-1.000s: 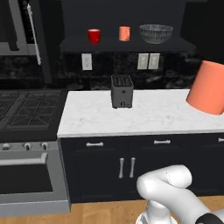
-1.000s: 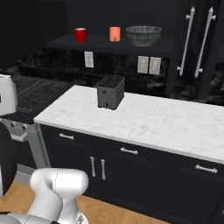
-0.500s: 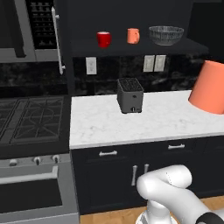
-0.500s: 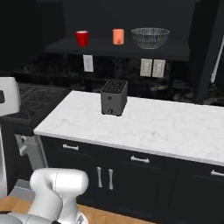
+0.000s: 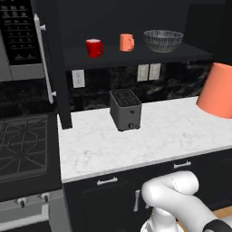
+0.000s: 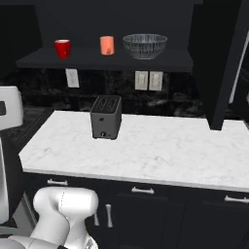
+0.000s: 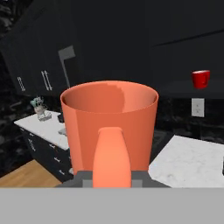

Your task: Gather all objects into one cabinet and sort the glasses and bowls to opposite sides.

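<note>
My gripper is shut on an orange mug, which stands large and upright in the hand view with its handle toward the camera. The same mug hangs at the right edge of the left base view, above the counter. The black upper cabinet stands open, its door swung out with a long silver bar handle. On its shelf stand a red mug, a second orange mug and a wide see-through bowl, left to right. The right base view also shows red mug, orange mug and bowl.
A dark toaster sits on the white marble counter below the shelf. A gas stove and a microwave lie to the left. Another black door edge hangs at the right.
Both base views have shifted and the cabinet and counter look closer, so the base has driven. The held orange mug keeps its place at the right of the left base view.
</note>
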Motion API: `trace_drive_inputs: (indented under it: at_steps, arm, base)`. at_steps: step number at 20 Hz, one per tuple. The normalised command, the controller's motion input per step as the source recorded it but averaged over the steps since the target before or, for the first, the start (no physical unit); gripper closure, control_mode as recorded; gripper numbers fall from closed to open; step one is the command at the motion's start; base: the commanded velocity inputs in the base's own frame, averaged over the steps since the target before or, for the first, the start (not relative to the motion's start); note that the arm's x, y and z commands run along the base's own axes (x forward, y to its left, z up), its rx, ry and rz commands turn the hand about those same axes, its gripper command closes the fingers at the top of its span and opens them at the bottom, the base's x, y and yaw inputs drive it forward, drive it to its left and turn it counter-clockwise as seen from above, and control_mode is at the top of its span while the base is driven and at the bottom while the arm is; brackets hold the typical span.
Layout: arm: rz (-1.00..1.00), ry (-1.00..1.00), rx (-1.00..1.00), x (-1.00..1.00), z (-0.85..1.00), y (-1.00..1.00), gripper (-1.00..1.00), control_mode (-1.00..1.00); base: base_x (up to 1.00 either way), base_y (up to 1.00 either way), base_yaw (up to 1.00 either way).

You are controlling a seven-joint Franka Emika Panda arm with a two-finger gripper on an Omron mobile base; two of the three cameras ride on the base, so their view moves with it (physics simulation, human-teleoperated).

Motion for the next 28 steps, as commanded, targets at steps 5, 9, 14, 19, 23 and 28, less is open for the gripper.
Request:
trace_drive_inputs:
  at_steps: [5,9,14,19,23,28]
  arm:
    - [0.00,0.00,0.00,0.00,0.00,0.00,1.00,1.00]
    - [0.00,0.00,0.00,0.00,0.00,0.00,1.00,1.00]
    - [0.00,0.00,0.00,0.00,0.00,0.00,1.00,1.00]
    - [-0.02,0.00,0.00,0.00,0.00,-0.03,1.00,-1.00]
    - [-0.02,0.00,0.07,-0.14,0.00,-0.50,1.00,-1.00]
    - [0.00,0.03,0.00,-0.07,-0.02,-0.81,1.00,-1.00]
  base:
    - [0.47,0.35,-0.18]
    - [0.06,0.67,-0.01]
    - [0.00,0.69,0.00]
    - [0.00,0.08,0.00]
    - [0.00,0.00,0.00]
    - [0.00,0.00,0.00]
